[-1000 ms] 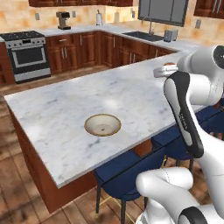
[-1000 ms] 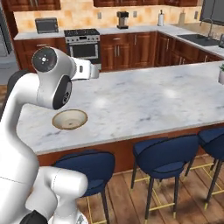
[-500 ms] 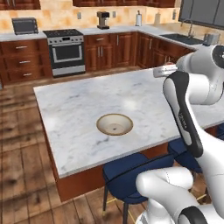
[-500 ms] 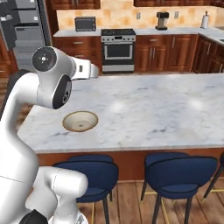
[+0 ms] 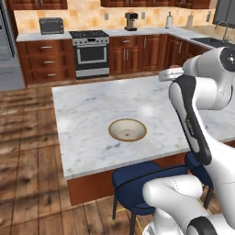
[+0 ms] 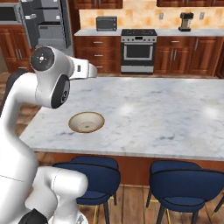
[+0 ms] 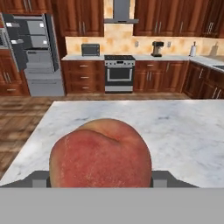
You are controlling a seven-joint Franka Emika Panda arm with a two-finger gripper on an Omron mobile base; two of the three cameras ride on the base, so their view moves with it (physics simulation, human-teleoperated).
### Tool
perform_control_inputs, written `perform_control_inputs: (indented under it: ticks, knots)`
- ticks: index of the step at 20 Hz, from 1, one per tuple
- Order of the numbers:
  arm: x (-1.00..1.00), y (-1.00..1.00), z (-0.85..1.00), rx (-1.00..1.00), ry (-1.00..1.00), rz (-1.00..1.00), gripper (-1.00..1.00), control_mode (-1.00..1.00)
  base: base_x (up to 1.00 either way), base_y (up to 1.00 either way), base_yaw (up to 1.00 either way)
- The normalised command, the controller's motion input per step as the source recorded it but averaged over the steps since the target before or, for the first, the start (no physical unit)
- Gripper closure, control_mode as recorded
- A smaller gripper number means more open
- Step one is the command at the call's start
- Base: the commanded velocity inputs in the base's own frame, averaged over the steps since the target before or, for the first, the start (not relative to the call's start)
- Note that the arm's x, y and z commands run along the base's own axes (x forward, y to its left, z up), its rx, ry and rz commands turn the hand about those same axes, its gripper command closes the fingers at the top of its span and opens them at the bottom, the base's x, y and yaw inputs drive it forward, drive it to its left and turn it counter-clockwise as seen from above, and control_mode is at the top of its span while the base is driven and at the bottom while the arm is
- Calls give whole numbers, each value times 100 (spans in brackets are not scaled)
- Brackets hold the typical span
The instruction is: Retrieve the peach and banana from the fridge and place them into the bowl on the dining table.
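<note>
Left base view: kitchen with dark wood cabinets, steel range at back wall. White-grey marbled stone worktop (image 5: 92, 114) on reddish-brown base; shallow round beige-tan bowl (image 5: 127, 130) near its front edge, nothing inside. Blue round stool (image 5: 147, 181) tucked below that edge.

Right base view: bowl (image 6: 86, 122) near worktop's front-left corner. Tall grey fridge (image 6: 46, 24) at back left, doors open.

Hand view: gripper (image 7: 100, 177) pinching round red-orange peach (image 7: 100, 155) above worktop (image 7: 183, 131). Fridge (image 7: 35, 54) far left.

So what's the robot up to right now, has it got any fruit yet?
Gripper shut on peach. Bowl on dining table, nothing in it yet. Nothing in the way.
</note>
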Motion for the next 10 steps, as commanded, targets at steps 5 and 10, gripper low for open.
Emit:
perform_control_inputs:
  ticks: [5, 10]
  knots:
    - [47, 4, -37, 0, 25, 10, 100, -100, 0, 0, 0]
    - [39, 18, -54, 0, 29, 1, 100, -100, 0, 0, 0]
